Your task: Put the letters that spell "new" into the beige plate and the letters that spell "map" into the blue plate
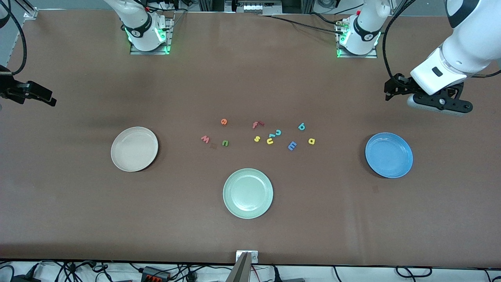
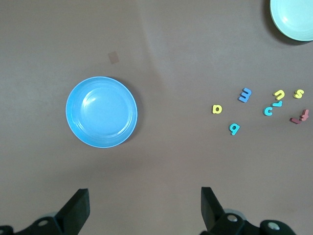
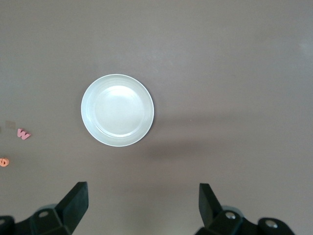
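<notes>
**Tiny toy letters lie loose between two empty plates**

The letters (image 1: 258, 135) look light and thin; pinch across their edges. The beige plate (image 1: 134, 149) and blue plate (image 1: 389, 155) flank them. Left gripper (image 2: 144, 205) and right gripper (image 3: 143, 203) hover, jaws open.

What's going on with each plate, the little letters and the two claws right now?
beige plate: empty.
blue plate: empty.
pale green plate: empty.
n, e, w: loose on the table, in no plate.
m, a, p: loose on the table, in no plate.
left gripper: jaws open, holding nothing, above the table by the blue plate.
right gripper: jaws open, holding nothing, above the table by the beige plate.
</notes>
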Available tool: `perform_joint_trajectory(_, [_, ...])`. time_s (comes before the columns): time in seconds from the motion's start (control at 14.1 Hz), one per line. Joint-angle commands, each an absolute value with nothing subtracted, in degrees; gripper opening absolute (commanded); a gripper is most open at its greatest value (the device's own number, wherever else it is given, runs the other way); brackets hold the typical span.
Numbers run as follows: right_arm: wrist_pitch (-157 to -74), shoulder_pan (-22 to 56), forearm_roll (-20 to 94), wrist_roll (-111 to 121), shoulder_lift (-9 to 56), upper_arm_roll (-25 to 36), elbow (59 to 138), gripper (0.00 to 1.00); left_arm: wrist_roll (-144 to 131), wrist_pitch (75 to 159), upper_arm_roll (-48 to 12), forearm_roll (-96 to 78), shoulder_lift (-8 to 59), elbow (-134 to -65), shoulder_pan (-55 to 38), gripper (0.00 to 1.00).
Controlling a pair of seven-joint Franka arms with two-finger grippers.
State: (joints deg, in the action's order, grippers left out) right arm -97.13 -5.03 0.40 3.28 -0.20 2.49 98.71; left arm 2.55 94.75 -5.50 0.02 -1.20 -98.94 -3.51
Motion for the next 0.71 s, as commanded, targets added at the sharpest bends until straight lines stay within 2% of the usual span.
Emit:
perform_joint_trajectory(0.0, [-97.21,-5.54,-0.18,3.43,-0.26,2.20,98.35,1.00,2.72,94.22,-5.98,0.26,-1.67,-98.35,-3.08,1.00])
perform_joint_trajectory(0.64, [-97.03,-5.27,-0.09,3.43,0.09,2.20,98.26,1.00,2.64,94.39,-5.98,0.26,-1.67,-98.26,-2.90,1.00])
